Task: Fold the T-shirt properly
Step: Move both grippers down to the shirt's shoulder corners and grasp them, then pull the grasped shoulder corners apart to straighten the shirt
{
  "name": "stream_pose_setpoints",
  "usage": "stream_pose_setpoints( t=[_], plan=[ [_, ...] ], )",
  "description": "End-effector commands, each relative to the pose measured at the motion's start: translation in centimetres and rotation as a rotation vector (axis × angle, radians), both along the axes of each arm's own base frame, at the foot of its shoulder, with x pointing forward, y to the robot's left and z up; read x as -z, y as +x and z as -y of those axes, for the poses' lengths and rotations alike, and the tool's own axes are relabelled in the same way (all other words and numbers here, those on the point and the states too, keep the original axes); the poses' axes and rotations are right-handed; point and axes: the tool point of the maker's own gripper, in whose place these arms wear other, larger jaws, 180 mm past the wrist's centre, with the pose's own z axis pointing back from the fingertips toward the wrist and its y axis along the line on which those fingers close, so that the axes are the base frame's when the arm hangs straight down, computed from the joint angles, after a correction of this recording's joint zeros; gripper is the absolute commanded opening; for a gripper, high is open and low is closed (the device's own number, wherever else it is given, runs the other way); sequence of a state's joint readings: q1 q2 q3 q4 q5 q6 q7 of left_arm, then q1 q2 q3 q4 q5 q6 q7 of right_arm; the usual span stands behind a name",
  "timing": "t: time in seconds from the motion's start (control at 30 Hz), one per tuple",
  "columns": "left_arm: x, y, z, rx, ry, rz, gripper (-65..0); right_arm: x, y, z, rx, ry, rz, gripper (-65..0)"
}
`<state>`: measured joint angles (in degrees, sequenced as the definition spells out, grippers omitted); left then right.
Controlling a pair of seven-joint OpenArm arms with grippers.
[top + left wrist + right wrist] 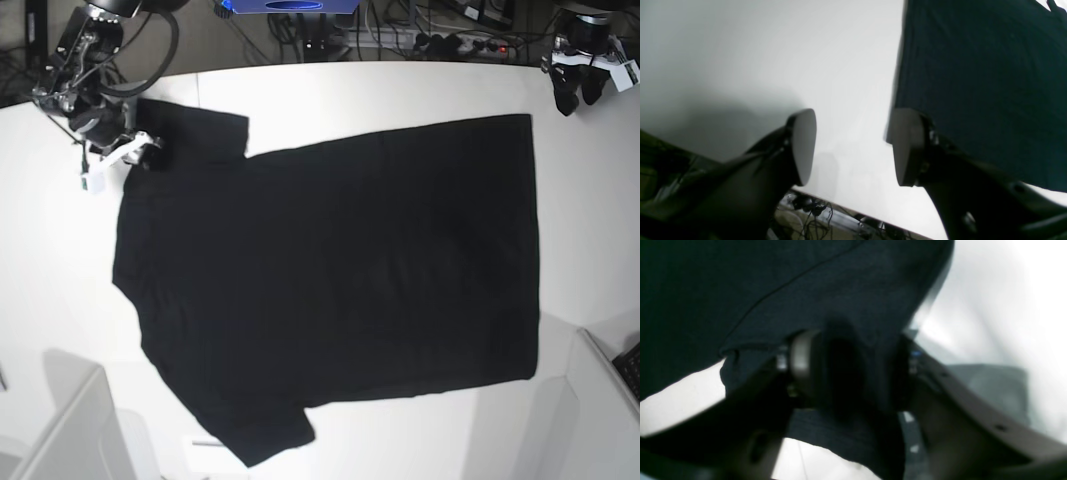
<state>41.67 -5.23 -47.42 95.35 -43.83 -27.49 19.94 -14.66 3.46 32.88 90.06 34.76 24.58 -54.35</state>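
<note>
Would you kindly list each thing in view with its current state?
T-shirt: spread flat on the table, plain black side up, unfolded.
Right tool: closing on the T-shirt at a sleeve.
Left tool: open, holding nothing, beside the T-shirt's edge.
Table: white, bearing the T-shirt.

White counter (pixel 420 90) under bright even light, tangled cables (pixel 440 40) on the floor beyond its far edge

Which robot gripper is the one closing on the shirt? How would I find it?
Find the white table with the black T-shirt spread on it. The right gripper is at the sleeve in the base view's upper left, closing on cloth; the left gripper is open, touching nothing.
</note>
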Motion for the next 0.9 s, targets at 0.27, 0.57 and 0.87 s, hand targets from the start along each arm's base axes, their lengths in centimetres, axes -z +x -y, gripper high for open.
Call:
stream_pose_setpoints(
  t=[0.27, 0.57, 0.87],
  plan=[
    [0.8, 1.2, 2.1, 0.048, -0.055, 0.024, -30.6, 1.4, -2.3, -0.2, -0.038, -0.012, -0.117, -65.0],
    [4.1, 2.0, 3.4, 0.040, -0.137, -0.005, -30.6, 1.4, -2.4, 0.0, -0.039, -0.016, -0.119, -65.0],
    [5.2, 4.1, 6.3, 0.093, -0.198, 0.010, -30.6, 1.4, -2.4, 0.0, -0.039, -0.016, -0.119, -65.0]
  ],
)
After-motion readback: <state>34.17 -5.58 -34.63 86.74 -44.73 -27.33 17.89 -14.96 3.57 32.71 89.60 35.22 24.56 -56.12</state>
